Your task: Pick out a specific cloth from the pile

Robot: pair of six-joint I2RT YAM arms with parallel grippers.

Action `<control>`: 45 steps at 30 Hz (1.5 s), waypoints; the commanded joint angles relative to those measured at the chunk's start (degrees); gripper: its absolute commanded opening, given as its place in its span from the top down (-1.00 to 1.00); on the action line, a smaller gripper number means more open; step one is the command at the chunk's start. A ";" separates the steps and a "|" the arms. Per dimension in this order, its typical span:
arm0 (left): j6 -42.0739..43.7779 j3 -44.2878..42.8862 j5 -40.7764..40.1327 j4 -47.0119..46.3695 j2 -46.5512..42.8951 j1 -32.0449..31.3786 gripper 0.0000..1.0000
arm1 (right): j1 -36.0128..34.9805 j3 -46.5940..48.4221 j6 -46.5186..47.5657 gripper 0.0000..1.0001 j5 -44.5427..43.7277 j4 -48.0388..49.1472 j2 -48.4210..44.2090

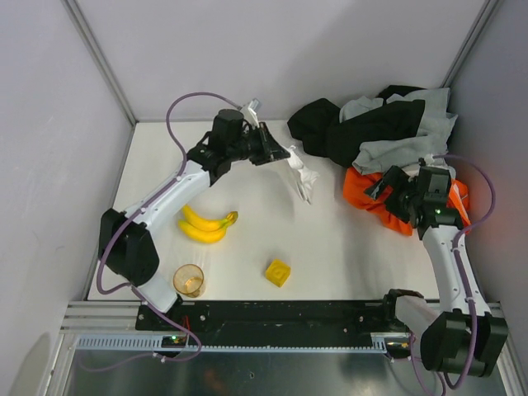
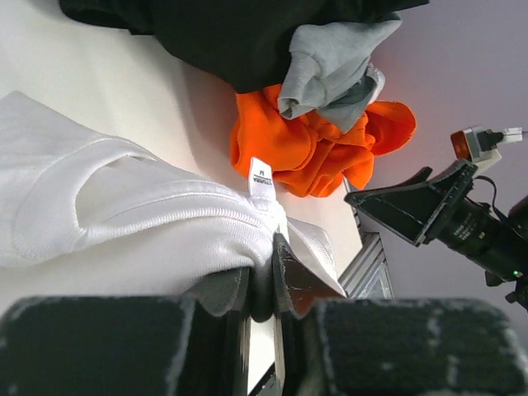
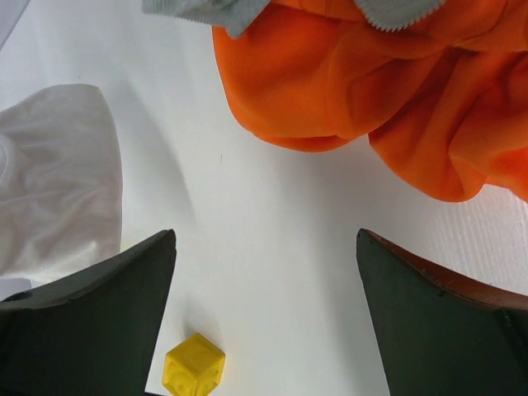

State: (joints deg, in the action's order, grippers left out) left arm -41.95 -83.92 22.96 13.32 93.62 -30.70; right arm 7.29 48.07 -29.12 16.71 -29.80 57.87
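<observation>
The white cloth [image 1: 303,175] hangs from my left gripper [image 1: 285,153], left of the pile [image 1: 388,136] and apart from it. In the left wrist view my left gripper [image 2: 266,268] is shut on the cloth [image 2: 124,214] at its collar, by a small label [image 2: 261,179]. The pile is black, grey and orange garments at the back right. My right gripper [image 1: 381,186] is open and empty at the orange garment's [image 1: 371,198] left edge. In the right wrist view my right gripper [image 3: 266,247] hovers over bare table, with the orange garment [image 3: 355,82] ahead and the cloth [image 3: 58,181] at left.
A banana bunch [image 1: 206,224] lies at the left. A yellow cube [image 1: 278,271] and an amber cup [image 1: 189,280] stand near the front edge. The cube also shows in the right wrist view [image 3: 194,367]. Walls close in the table at left, back and right.
</observation>
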 commanded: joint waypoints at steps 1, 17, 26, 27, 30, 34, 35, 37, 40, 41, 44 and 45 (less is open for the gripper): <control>1.39 1.53 3.19 -3.72 -3.75 2.65 0.99 | -3.06 -1.07 -1.28 -0.89 -3.72 -1.01 -2.15; 2.64 3.48 11.39 -3.72 -4.49 17.19 0.98 | -13.60 -9.98 -4.32 -0.89 -7.16 1.53 -3.88; 2.12 -2.64 16.23 -3.67 -0.48 26.33 0.98 | -21.33 -12.41 -7.05 -0.89 -9.52 5.45 -1.96; 2.09 -3.57 16.80 -3.70 0.36 27.24 0.98 | -22.18 -12.53 -7.33 -0.89 -9.82 5.81 -1.44; 1.90 -5.80 18.73 -3.74 3.44 29.62 0.97 | -24.04 -12.64 -7.88 -0.89 -10.50 6.82 0.05; 2.10 -6.34 19.90 -3.74 7.24 32.22 0.96 | -26.10 -12.65 -7.71 -0.89 -9.98 8.84 1.41; 2.38 -6.12 20.00 -3.74 8.18 32.56 0.96 | -26.40 -12.65 -7.66 -0.89 -9.70 9.34 1.74; 2.95 -5.43 20.37 -3.74 10.01 32.88 0.94 | -26.77 -12.68 -7.67 -0.89 -9.13 9.86 2.15; 4.16 -3.38 19.93 -3.74 12.03 33.01 0.94 | -27.42 -12.66 -7.76 -0.89 -9.15 9.97 2.46; 4.60 -2.36 19.67 -3.74 12.55 33.09 0.94 | -27.64 -12.70 -7.82 -0.89 -9.28 9.82 2.53; 5.66 0.52 19.44 -3.74 14.17 33.42 0.93 | -28.37 -12.73 -7.87 -0.89 -9.73 9.44 2.84; 5.83 1.44 19.42 -3.74 14.59 33.56 0.93 | -28.55 -12.78 -7.96 -0.89 -9.83 9.29 2.85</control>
State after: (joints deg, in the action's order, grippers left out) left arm -38.68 -84.93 40.27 11.22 107.61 2.35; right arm -20.25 35.46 -36.47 7.92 -21.93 60.45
